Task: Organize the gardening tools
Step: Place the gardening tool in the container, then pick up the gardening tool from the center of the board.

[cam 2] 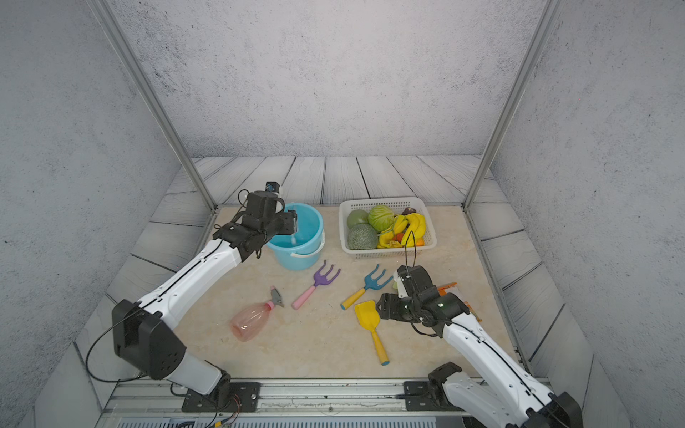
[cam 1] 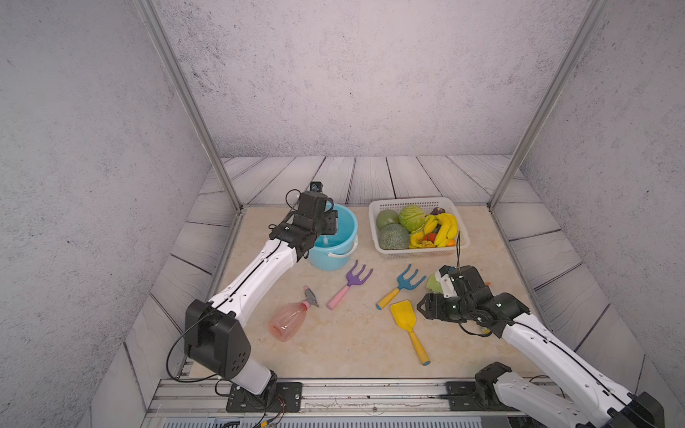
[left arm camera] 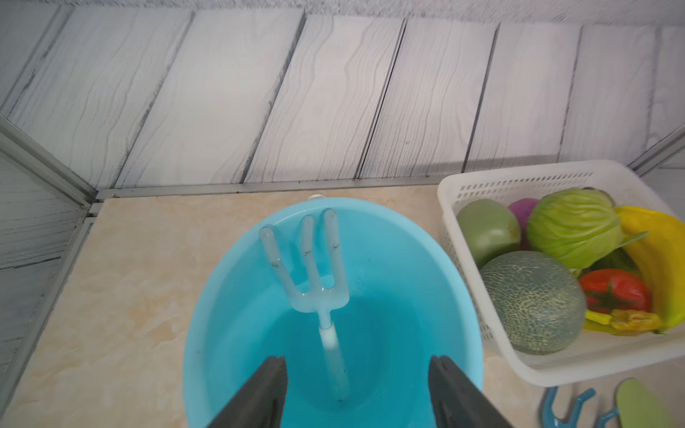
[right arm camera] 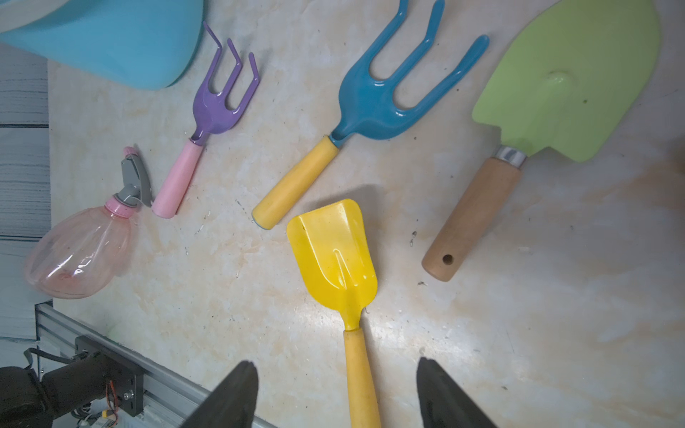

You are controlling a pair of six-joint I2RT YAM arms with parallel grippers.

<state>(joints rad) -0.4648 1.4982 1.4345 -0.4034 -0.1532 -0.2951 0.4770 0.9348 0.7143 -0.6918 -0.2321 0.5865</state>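
My left gripper (left arm camera: 357, 370) hangs open over the blue bucket (cam 1: 330, 259). A pale light-blue fork (left arm camera: 315, 281) leans inside the bucket, free of the fingers. On the table lie a pink spray bottle (cam 1: 287, 320), a purple fork (cam 1: 352, 281), a blue fork with a yellow handle (cam 1: 404, 285) and a yellow shovel (cam 1: 406, 322). The green wooden-handled trowel (right arm camera: 556, 92) lies beside the blue fork, mostly hidden under my right arm in both top views. My right gripper (right arm camera: 335, 370) is open above the shovel's handle, which runs between the fingers without touching them.
A white basket (cam 1: 407, 202) of fruit and vegetables stands at the back right, next to the bucket. An orange packet (cam 2: 446, 287) shows behind my right wrist. Metal frame posts and panelled walls close in the table's sides and back.
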